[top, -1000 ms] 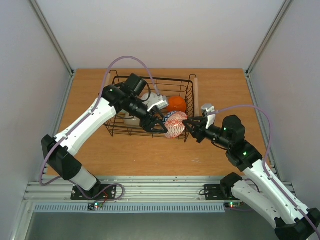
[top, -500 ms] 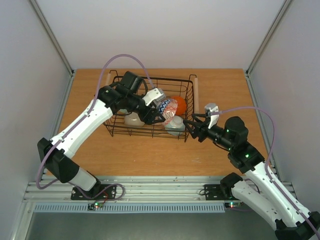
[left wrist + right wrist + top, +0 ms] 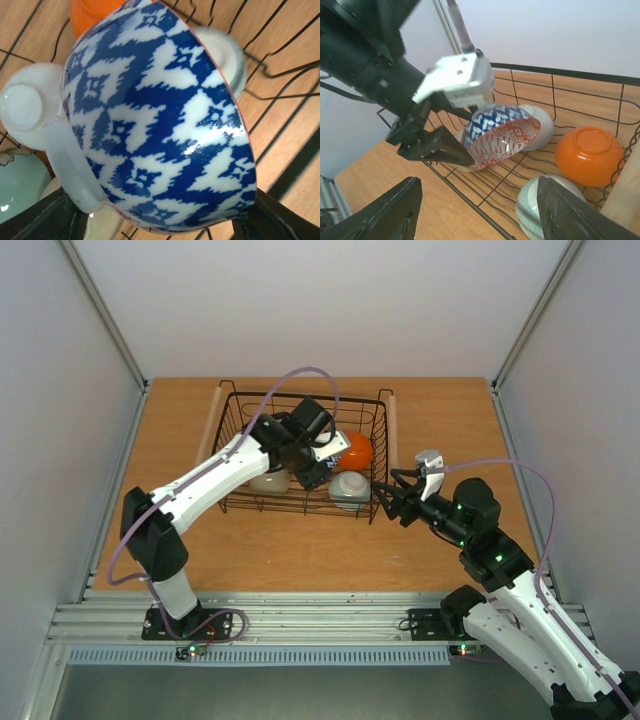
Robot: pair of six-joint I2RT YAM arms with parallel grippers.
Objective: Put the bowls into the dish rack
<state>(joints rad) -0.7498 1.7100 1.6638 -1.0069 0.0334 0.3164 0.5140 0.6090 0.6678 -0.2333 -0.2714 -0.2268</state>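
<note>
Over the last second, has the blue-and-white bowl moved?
Yes. The blue-and-white bowl went from the dish rack's near rim farther in, over its middle.

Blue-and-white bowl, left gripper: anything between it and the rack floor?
Partly. The blue-and-white patterned ceramic bowl, tilted in the left gripper, hangs over the black wire dish rack, an upturned white bowl close beside it, an orange bowl and a pale grey-green bowl further right. Bare wire floor shows under its near edge.

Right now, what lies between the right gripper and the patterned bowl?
The rack's wire wall and, just inside it, the overturned grey-green bowl. The top view shows this best.
</note>
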